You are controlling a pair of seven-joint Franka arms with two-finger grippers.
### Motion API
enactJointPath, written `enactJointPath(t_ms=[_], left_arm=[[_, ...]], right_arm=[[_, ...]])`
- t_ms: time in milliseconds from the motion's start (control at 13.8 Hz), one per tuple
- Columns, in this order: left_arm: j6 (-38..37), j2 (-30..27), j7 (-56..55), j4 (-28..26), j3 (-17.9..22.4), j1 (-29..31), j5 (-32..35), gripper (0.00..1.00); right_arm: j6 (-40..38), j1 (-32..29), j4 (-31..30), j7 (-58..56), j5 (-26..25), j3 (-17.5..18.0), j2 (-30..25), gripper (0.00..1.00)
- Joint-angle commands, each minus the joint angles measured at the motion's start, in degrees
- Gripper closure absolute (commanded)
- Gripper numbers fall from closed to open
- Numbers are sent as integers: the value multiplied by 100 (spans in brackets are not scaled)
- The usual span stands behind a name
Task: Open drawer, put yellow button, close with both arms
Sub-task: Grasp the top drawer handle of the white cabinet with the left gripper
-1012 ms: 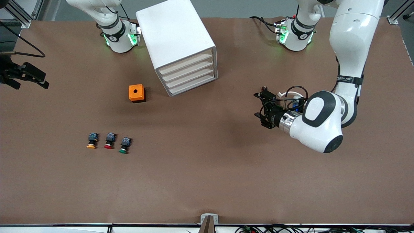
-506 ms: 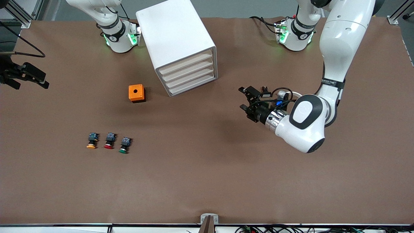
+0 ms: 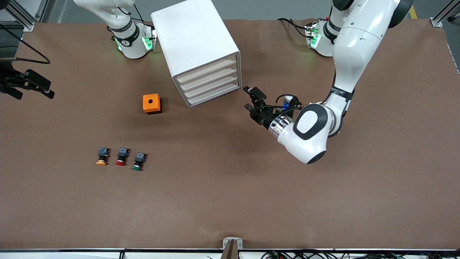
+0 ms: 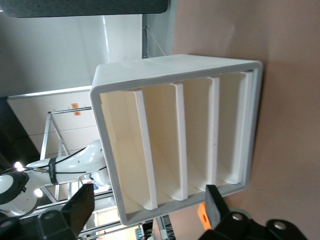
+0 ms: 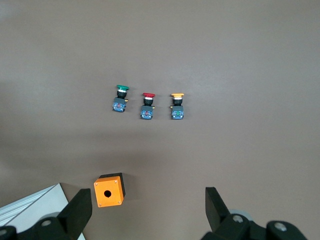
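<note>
Left gripper [image 3: 250,98], jaws released, has swung in from its end of the table, now near cabinet [image 3: 196,46] front; drawer [image 3: 206,70] still closed, opening imminent. Right gripper [image 5: 145,212] waits, jaws released; yellow button [image 3: 102,157] untouched

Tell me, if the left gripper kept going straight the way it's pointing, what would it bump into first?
Probably the cabinet. The open left gripper faces its drawer fronts; in the left wrist view they fill the frame between its fingers.
</note>
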Motion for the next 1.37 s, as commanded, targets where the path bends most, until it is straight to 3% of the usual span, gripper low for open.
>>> enactJointPath(t_ms=[0, 289, 1301], left_arm=[[-69, 205, -132, 136, 13, -225, -180, 18], [-7, 320, -123, 136, 13, -436, -312, 35], [-16, 443, -96, -84, 4, -1315, -426, 36]], right_arm=[[-22, 34, 72, 25, -42, -21, 33, 0], [-22, 34, 72, 25, -42, -21, 33, 0], [-30, -10, 72, -45, -33, -30, 50, 0]])
